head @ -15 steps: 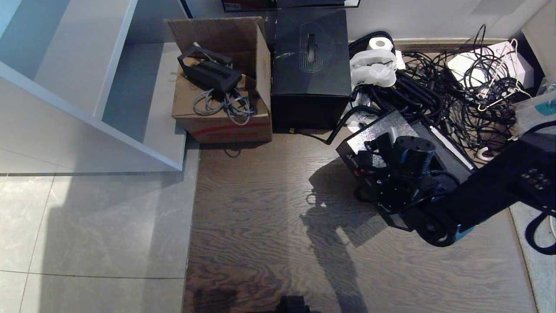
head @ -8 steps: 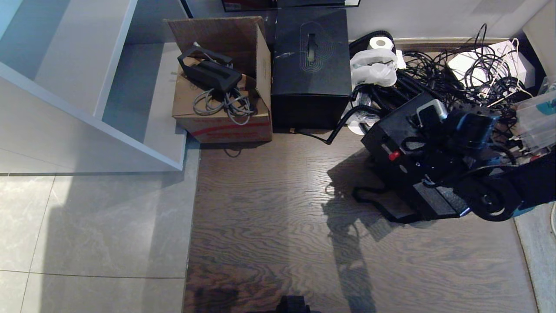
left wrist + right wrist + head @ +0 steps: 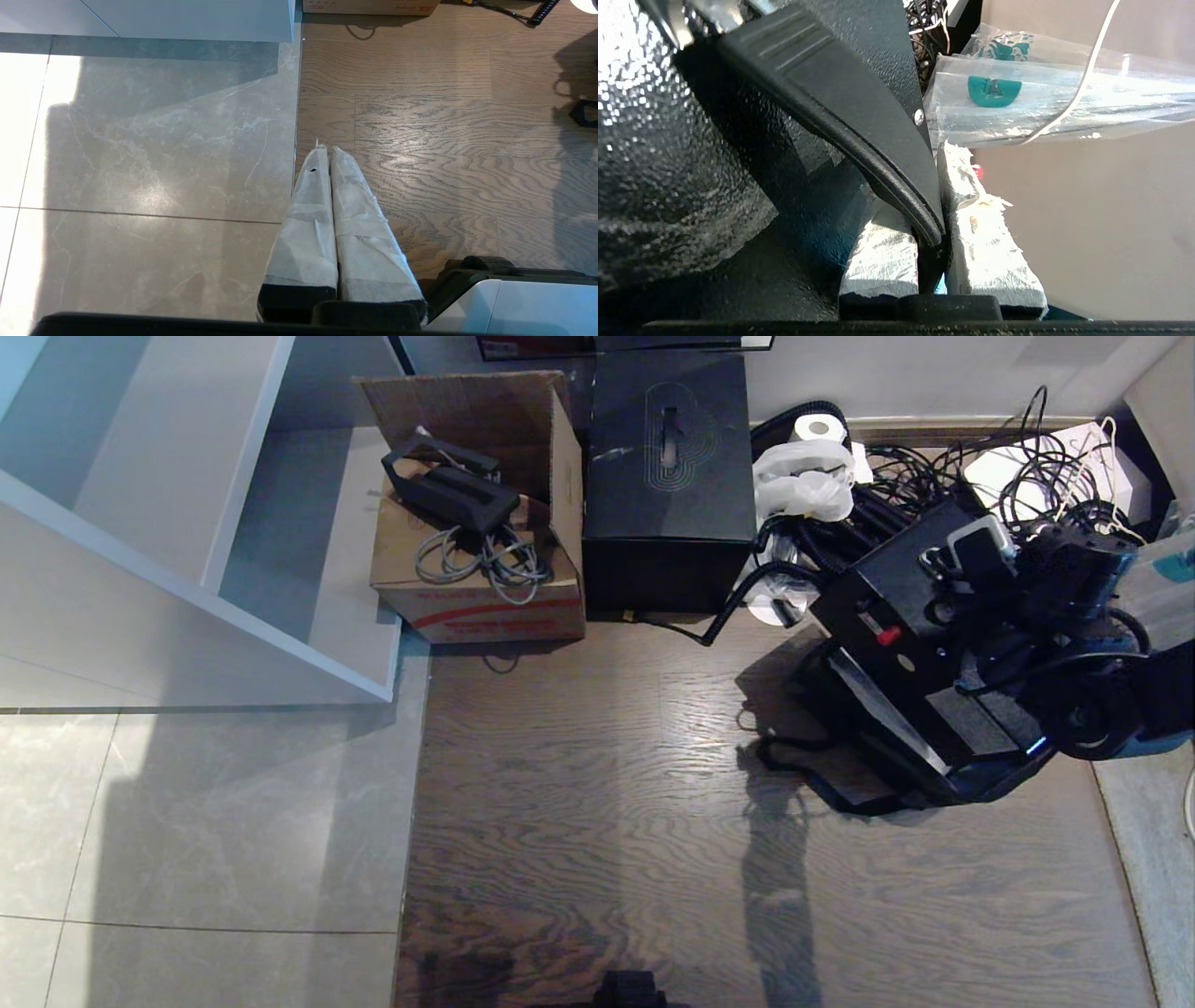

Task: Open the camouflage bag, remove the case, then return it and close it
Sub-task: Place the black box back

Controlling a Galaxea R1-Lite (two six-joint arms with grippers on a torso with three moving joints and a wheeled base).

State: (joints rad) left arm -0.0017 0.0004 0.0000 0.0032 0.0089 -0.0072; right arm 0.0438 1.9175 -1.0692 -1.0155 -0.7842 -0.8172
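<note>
The case (image 3: 887,602), speckled black with a small red latch (image 3: 888,635), hangs tilted above the floor at the right. My right gripper (image 3: 1004,565) is shut on its black handle (image 3: 859,121); in the right wrist view the white-wrapped fingers (image 3: 980,233) clamp the handle's edge. Under the case lies a black soft shape with a strap loop (image 3: 780,756), which I take for the camouflage bag (image 3: 873,791); its camouflage top is hidden. My left gripper (image 3: 327,150) is parked high over the floor, shut and empty.
A tall black cube box (image 3: 667,476) and a cardboard box (image 3: 476,560) stand at the back. A cable tangle (image 3: 943,485) and clear plastic container (image 3: 1158,588) crowd the right. A white shelf unit (image 3: 187,523) fills the left.
My right arm has swung the case to the right and further back, turning it so that the latch side faces up. The left arm has not moved.
</note>
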